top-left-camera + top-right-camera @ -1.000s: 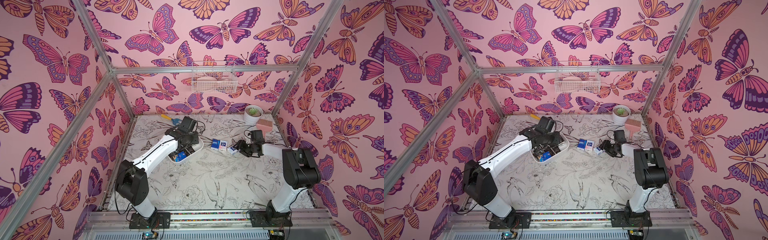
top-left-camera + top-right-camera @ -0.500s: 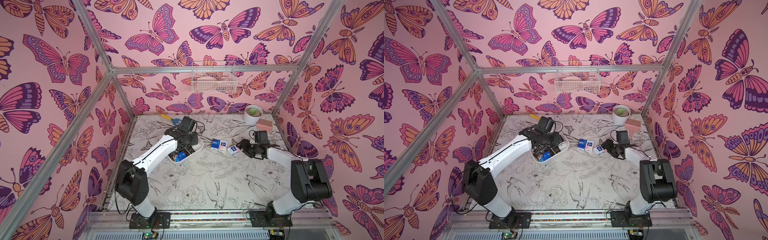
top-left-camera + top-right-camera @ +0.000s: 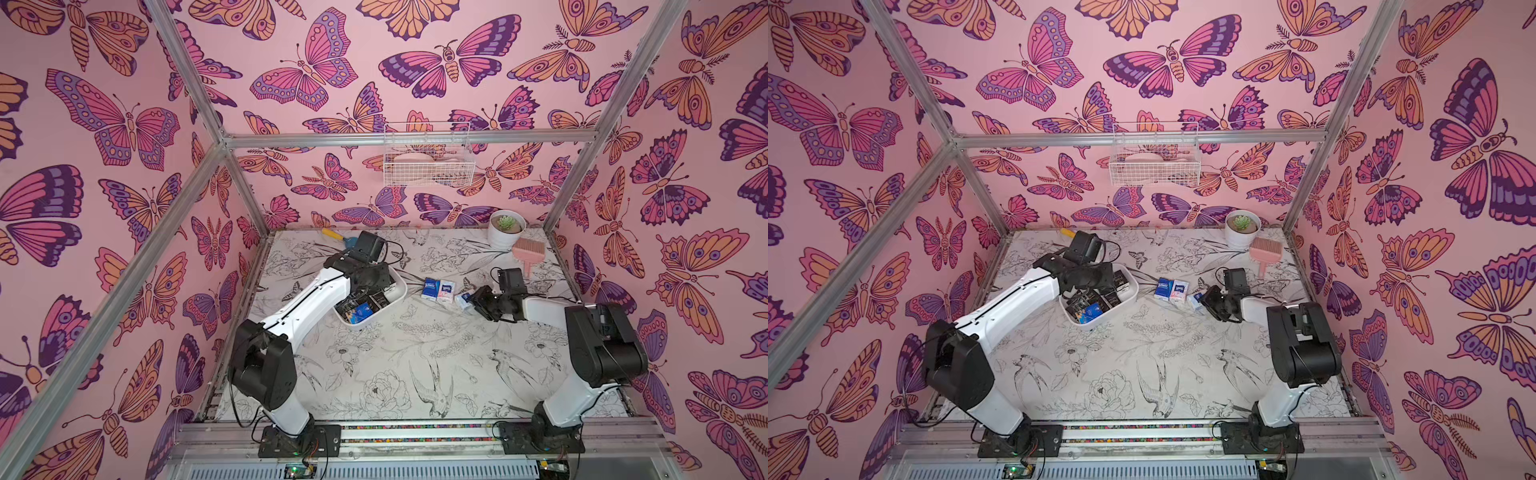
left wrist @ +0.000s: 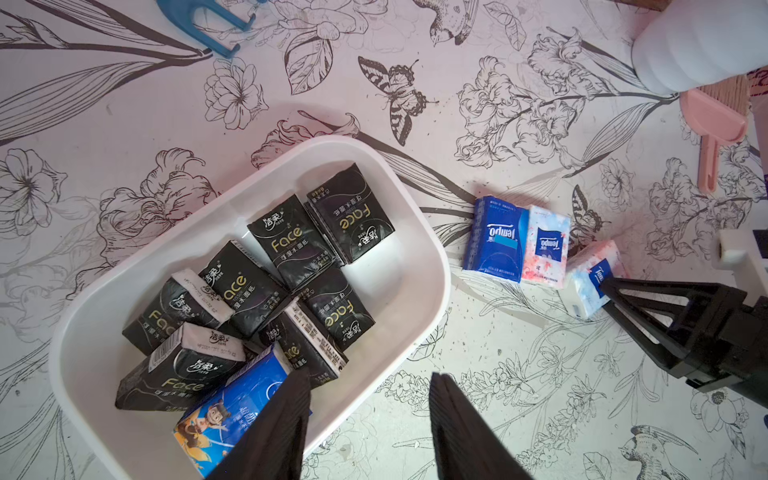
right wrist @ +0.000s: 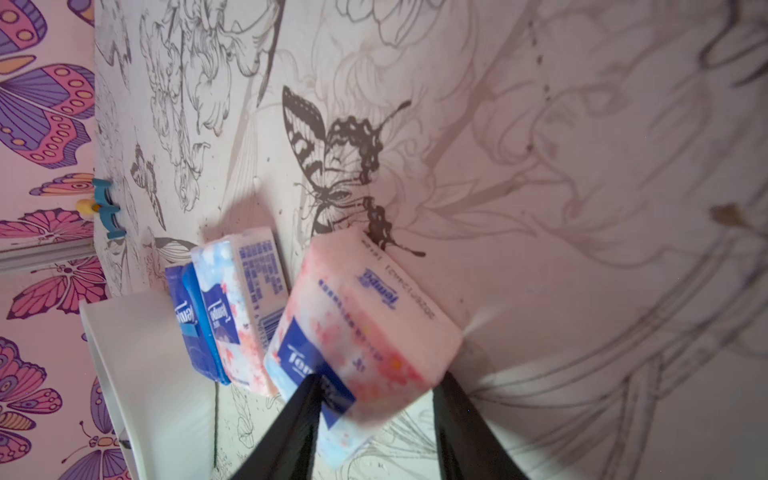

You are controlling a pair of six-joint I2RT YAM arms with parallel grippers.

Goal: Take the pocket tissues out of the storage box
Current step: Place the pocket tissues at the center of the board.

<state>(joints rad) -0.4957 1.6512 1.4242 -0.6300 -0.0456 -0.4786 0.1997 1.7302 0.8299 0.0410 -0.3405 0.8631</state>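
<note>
- Now right claw (image 5: 378,376) sits part-spread around a corner of the tilted pink-white packet (image 5: 365,316) on the table (image 4: 498,395), beside two packets (image 4: 496,241) already out; gripped or not, cannot tell.
- Left claw (image 4: 368,374) hangs half-spread and empty over the box (image 4: 436,266) rim, likely lining up a pick.
- Black packets (image 4: 291,241) and a blue one (image 4: 232,407) lie inside.

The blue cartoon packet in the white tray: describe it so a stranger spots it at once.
On the flower-printed table, find the white storage box below the left arm, filled mostly with black packets. At its end nearer the robot's bases lies the blue cartoon packet: the only blue one inside, with a cartoon figure the blue packet outside lacks.
</note>
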